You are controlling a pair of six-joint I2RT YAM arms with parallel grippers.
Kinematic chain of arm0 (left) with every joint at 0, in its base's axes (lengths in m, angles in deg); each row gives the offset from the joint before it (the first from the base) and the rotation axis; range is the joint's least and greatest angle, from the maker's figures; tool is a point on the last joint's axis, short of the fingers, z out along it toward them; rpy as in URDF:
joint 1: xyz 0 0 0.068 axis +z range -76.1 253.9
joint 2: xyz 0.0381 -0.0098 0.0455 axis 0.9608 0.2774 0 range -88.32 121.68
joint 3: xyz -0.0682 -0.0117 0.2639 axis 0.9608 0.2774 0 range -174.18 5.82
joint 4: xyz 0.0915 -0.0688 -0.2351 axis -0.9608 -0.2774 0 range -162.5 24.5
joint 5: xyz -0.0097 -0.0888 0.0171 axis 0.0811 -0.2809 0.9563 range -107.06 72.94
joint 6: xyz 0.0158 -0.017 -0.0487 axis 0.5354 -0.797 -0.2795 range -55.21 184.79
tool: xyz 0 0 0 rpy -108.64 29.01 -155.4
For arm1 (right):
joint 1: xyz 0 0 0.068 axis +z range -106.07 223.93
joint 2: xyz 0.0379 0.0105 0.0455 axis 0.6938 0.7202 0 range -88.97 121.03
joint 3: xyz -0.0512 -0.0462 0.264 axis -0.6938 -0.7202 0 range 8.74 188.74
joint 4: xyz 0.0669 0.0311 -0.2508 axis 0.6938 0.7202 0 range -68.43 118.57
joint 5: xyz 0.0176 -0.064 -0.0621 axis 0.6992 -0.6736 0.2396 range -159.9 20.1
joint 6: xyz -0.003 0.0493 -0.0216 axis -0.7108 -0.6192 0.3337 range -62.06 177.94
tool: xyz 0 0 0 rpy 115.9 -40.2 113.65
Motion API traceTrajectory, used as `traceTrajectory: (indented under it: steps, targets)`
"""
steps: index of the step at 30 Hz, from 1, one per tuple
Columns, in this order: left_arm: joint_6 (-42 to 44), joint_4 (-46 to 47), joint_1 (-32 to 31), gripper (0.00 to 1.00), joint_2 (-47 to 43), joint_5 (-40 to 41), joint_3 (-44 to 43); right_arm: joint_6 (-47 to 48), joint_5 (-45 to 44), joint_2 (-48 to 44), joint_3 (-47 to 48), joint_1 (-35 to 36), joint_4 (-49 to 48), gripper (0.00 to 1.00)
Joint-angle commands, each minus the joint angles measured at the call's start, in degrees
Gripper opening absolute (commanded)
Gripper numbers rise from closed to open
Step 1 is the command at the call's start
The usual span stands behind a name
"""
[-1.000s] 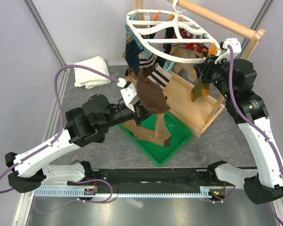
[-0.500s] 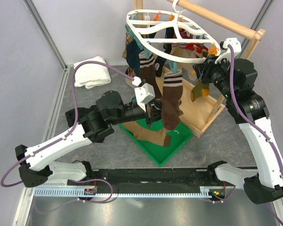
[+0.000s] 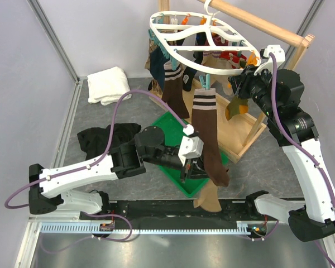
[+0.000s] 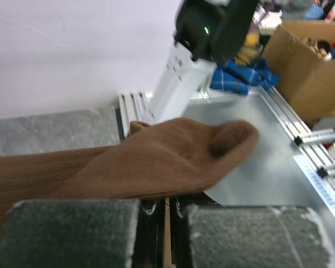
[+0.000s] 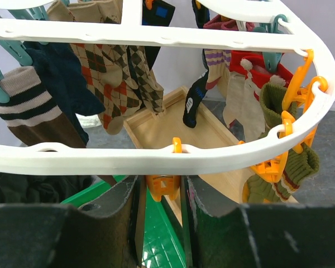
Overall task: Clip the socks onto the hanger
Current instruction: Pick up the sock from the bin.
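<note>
The white hanger (image 3: 223,68) hangs from the wooden rail with several socks clipped to it. A dark brown sock with white stripes (image 3: 204,120) dangles from a teal clip (image 3: 204,83) on the near rim. My left gripper (image 3: 194,167) is high, over the green tray's near corner, shut on a lighter brown sock (image 3: 209,198) that droops toward the front rail. In the left wrist view the dark brown sock (image 4: 156,162) lies across, just past the gripper (image 4: 167,223). My right gripper (image 5: 162,195) is shut on an orange clip (image 5: 163,187) under the hanger rim (image 5: 156,159).
A green tray (image 3: 168,124) lies under the hanger. The wooden stand's base (image 3: 243,134) is behind it. A white towel (image 3: 108,84) lies at the back left and a black cloth heap (image 3: 103,139) left of the tray. The black front rail (image 3: 156,209) runs along the near edge.
My left arm swung down and to the right, away from the hanger, with the lighter brown sock. The striped sock now hangs straight from its teal clip. The right arm has not moved.
</note>
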Motion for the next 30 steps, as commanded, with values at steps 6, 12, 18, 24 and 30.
traceTrajectory:
  steps: [6,12,18,24,30]
  targets:
    - [4.7,-6.1,-2.0,0.02,-9.4,-1.0,5.3,-0.6,1.9,1.2,1.0,0.2,2.9,0.00]
    - [6.6,-10.1,-2.3,0.02,-11.3,-0.1,5.3,-0.6,1.8,1.2,0.9,0.2,2.9,0.00]
    - [5.2,-5.5,-2.3,0.02,-7.1,23.1,2.8,-1.0,1.8,1.3,1.2,0.2,2.9,0.00]
    - [5.8,4.7,-1.7,0.02,-1.1,36.5,-0.4,-1.5,3.0,1.3,1.6,0.2,2.9,0.00]
    - [5.3,9.4,1.7,0.02,5.3,40.1,-3.9,-2.0,4.0,1.3,1.5,0.2,2.4,0.00]
